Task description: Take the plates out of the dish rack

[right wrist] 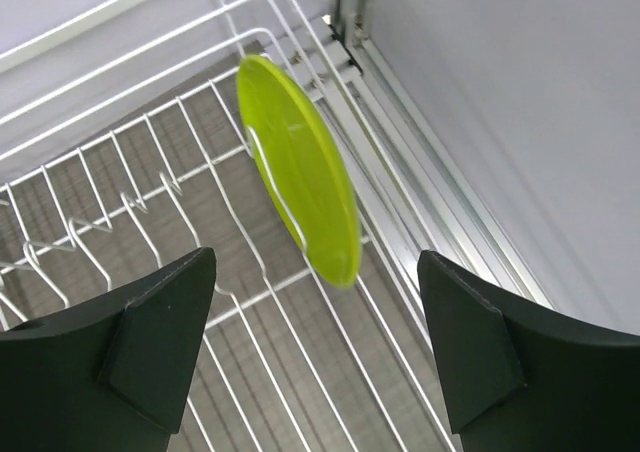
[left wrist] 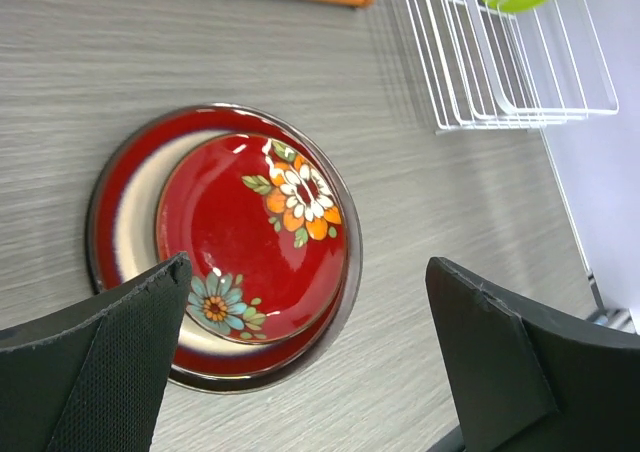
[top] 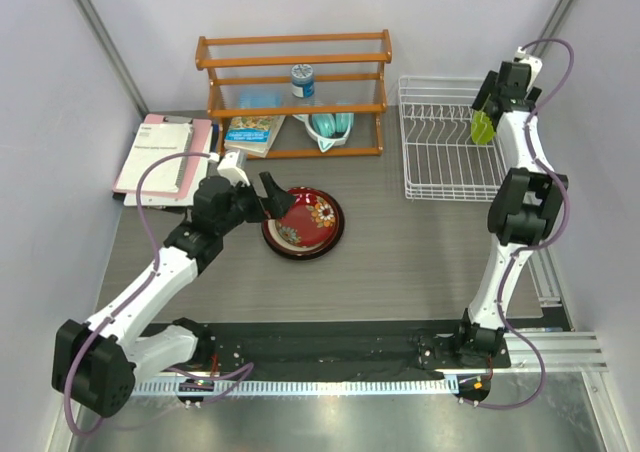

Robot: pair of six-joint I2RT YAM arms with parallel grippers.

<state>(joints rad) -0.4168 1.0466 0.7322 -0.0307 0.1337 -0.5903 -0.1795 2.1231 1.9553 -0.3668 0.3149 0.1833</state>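
The grey wood-grain table point(top: 420, 262) is carrying everything shown. The left arm point(top: 150, 282) is reaching forward and inward over the table's middle. The right arm point(top: 515, 222) is rising steeply toward the far right corner.

The orange wooden shelf point(top: 295, 44) is standing at the far edge. The dish rack point(top: 440, 187) is sitting just beside the shelf's right end, with its open top facing upward.

The dark red-rimmed plate point(left wrist: 120, 222) is lying flat and face up on the table, near the middle and in front of the shelf. Its cream centre is showing as a crescent on the left in the left wrist view.

The small patterned red plate point(left wrist: 250, 242) is lying flat inside the larger plate, also face up. It is sitting off-centre toward the larger plate's right rim.

The lime green plate point(right wrist: 300, 182) is standing on edge among the wires at the right end of the rack, near the side wall. From above it is appearing as a narrow sliver whose long axis is running from near to far. Its faces are pointing left and right along the rack, and it is leaning rather than standing fully upright.

The left gripper point(top: 262, 200) is hovering over the left part of the two stacked plates. Its jaws are spread wide and are holding nothing.

The right gripper point(right wrist: 315, 260) is hanging above the green plate. Its jaws are parted to either side of the plate's rim, and both pads point(right wrist: 165, 332) are standing clear of it.
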